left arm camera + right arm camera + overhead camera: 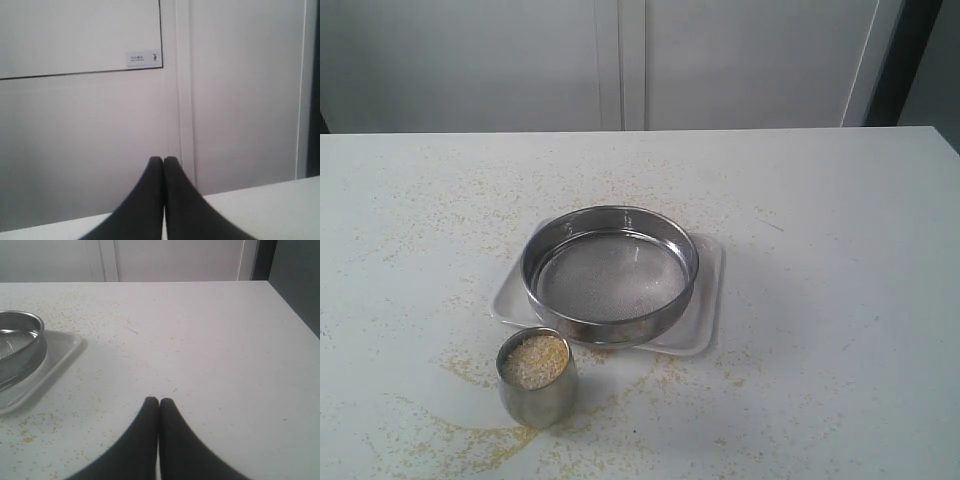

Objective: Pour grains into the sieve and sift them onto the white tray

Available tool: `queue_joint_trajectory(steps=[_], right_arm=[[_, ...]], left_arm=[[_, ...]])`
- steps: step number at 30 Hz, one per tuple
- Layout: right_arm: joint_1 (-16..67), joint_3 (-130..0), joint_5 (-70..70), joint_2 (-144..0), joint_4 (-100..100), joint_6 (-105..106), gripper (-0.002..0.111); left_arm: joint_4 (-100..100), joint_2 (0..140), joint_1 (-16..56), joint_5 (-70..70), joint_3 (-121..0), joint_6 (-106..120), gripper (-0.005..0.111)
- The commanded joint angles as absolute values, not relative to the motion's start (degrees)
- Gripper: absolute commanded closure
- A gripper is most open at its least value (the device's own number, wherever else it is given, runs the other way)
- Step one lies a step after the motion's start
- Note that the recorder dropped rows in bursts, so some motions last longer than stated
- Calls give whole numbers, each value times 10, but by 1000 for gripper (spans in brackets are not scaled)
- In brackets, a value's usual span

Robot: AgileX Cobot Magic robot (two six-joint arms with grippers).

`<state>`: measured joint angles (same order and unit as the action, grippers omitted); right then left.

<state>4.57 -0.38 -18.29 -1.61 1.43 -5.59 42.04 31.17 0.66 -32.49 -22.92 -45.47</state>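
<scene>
Exterior view: sieve (pixel 610 275) sits open-side up on white tray (pixel 710 300); wrist views: both jaws pressed together.

Shiny steel sieve (pixel 610 272) with grey mesh, white tray (pixel 705 310), steel cup (pixel 537 378) of golden-beige grains (pixel 533 361); fingers (pixel 150 440) look black.

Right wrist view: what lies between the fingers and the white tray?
In the right wrist view, only table sprinkled with grains separates the right fingers from the white tray.
</scene>
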Motion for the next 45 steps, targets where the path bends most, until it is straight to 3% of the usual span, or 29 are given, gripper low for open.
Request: queue_joint_trajectory(steps=[1,7,17,35,37,40,43,45], right_arm=[[47,0,-179,-12,15,-59,108],[47,0,-179,-12,15,-59,108],[47,0,-179,-12,15,-59,108],[47,0,-179,-12,15,-59,108],[47,0,-179,-12,15,-59,108],[47,0,-179,-12,15,-59,108],[47,0,-179,-12,15,-59,108],[47,0,-179,-12,15,-59,108]], left_arm=[[492,346,5,-364,-234,-507,107],[569,380,29,-365,-234,-521,107],[570,409,131,-296,-232,-510,107],[618,581,156,-584,-167,-460,105],[635,602,156,-602,-167,-449,97],[635,625,156,-622,-167,-449,72],[634,643,156,-620,-167,-449,34],[618,657,156,-619,-167,-449,17]])
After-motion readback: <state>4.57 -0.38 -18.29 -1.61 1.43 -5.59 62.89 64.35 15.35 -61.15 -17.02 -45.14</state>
